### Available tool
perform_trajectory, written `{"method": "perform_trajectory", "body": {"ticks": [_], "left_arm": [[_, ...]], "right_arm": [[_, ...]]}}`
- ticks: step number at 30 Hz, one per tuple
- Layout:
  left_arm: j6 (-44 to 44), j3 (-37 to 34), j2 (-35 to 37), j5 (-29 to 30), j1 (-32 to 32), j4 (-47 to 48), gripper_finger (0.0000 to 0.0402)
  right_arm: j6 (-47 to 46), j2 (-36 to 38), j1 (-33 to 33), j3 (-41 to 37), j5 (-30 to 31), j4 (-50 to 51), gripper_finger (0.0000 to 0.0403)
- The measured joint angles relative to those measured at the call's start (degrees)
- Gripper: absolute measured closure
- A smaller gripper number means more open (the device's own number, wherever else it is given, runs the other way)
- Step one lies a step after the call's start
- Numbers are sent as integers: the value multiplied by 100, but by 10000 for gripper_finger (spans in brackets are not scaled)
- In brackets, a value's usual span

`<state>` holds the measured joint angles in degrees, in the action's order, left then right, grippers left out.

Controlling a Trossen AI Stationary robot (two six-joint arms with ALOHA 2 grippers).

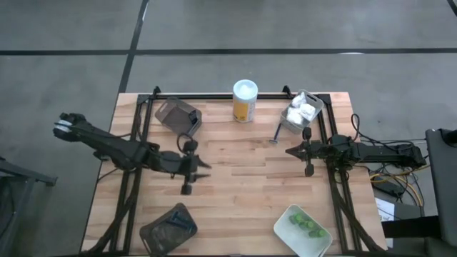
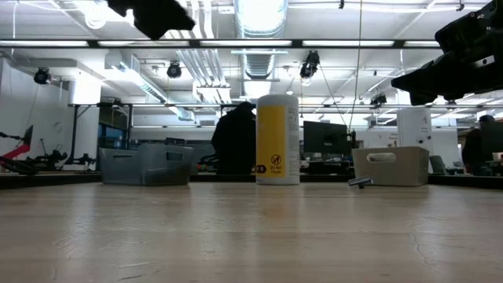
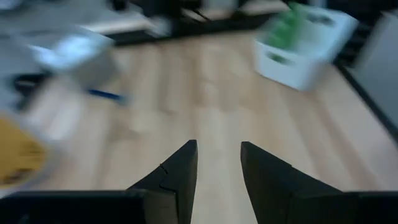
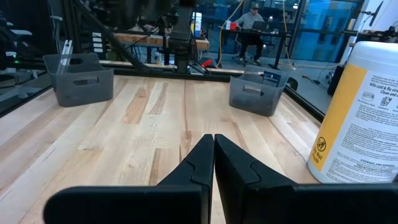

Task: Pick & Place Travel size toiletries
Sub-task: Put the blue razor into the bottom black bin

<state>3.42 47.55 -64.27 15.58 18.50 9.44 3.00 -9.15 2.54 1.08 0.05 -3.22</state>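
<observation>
Bare planks of the table (image 1: 235, 171) fill the foreground; on them a razor (image 1: 276, 133) lies loose, just beside the pale tray (image 1: 300, 114) of white packets, its long axis running toward the far edge. Right gripper (image 1: 289, 150) hovers nearest, a little short of it, jaws pressed shut, holding nothing. Left gripper (image 1: 206, 165) hangs mid-table, jaws parted and empty, razor well off toward the right arm's side
</observation>
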Motion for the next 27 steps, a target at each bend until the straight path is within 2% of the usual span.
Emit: {"method": "perform_trajectory", "body": {"ticks": [6, 10, 12, 21, 24, 27], "left_arm": [[120, 0, 304, 813, -245, -500, 273], [80, 0, 452, 1909, -286, -720, 273], [69, 0, 508, 2202, -290, -747, 273], [878, 0, 525, 2152, -282, -863, 273], [795, 0, 525, 2165, -319, -867, 273], [686, 0, 517, 2173, -375, -864, 273]], "right_arm": [[0, 0, 0, 0, 1, 0, 394], [-2, 0, -1, 0, 0, 0, 394], [0, 0, 0, 0, 2, 0, 394], [-45, -2, 0, 0, 0, -101, 394], [-749, -7, 0, 56, 45, -70, 394], [-1283, -207, 5, 332, 178, 794, 394]]}}
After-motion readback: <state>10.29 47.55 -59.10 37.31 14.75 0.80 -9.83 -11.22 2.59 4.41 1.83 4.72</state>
